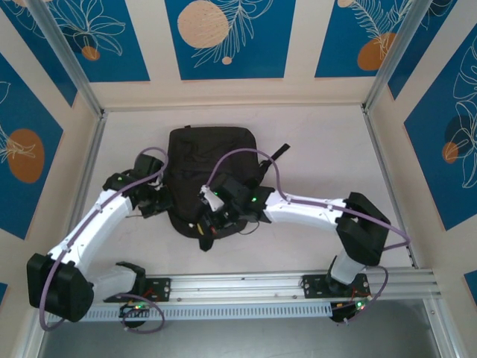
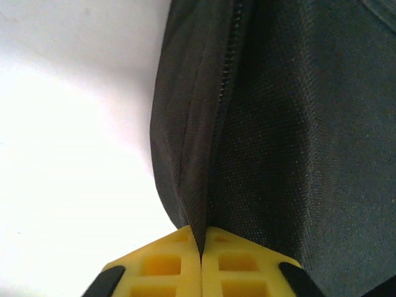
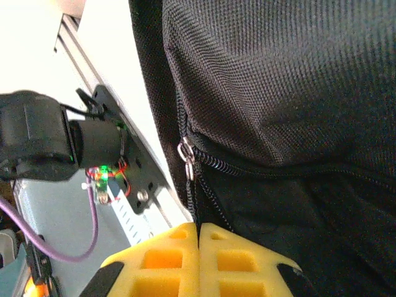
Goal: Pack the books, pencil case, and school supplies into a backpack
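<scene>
From above, the large soft black fabric backpack [image 1: 209, 160] lies flat on the pale desk [image 1: 313, 142], with both arms at its near end. Left wrist: the left gripper [image 2: 201, 238] is clamped on a fold of backpack fabric beside the zip. Right wrist: the right gripper [image 3: 198, 228] is pressed together just below the metal zip puller [image 3: 185, 154]; whether it holds anything is unclear. The step in hand is probably working the zip. The next move calls for taut fabric and a firm catch on the puller.

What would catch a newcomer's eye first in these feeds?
The black backpack lies in the middle of the white table, with both arms bent in on it. The left gripper pinches a fold of fabric on its left side between yellow pads. The right gripper is shut at the near edge, just below the metal zip pull.
</scene>
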### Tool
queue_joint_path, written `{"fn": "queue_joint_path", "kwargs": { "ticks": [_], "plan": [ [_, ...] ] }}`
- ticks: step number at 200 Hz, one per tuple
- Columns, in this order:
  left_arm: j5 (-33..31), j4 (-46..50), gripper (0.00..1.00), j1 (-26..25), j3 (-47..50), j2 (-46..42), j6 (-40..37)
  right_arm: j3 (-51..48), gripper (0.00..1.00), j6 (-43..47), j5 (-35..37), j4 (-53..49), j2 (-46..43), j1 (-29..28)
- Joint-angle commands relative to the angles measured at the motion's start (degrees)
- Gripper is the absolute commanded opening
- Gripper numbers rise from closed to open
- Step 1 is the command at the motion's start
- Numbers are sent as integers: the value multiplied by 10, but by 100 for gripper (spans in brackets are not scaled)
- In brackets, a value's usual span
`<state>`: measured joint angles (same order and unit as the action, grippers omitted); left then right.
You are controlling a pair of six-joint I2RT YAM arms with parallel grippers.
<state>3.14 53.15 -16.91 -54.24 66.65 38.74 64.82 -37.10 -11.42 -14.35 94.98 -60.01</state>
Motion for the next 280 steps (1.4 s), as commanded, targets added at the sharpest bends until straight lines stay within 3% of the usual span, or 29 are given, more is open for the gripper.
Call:
{"fn": "queue_joint_path", "kwargs": {
  "ticks": [1,15,39,81,100,140,171,202,280],
  "plan": [
    [7,-12,29,21,-18,-21,14,41,0,-26,-4,11,35,-3],
    [34,-18,47,21,8,-59,38,50,0,-28,14,16,41,-5],
    [51,13,57,21,33,-112,69,45,0,-39,35,28,38,-2],
    [124,-11,61,19,101,-147,149,34,0,-48,32,42,41,-1],
    [126,-35,61,12,113,-138,161,31,0,-51,30,46,41,-2],
    [118,-59,49,1,127,-121,164,23,0,-54,29,49,34,-2],
    [103,-67,20,1,127,-106,152,17,0,-43,24,45,34,-4],
    [76,-57,0,2,118,-101,135,-9,0,-27,18,44,12,-5],
    [44,-48,0,5,105,-106,115,-90,0,3,19,34,-59,4]
  ]
}}
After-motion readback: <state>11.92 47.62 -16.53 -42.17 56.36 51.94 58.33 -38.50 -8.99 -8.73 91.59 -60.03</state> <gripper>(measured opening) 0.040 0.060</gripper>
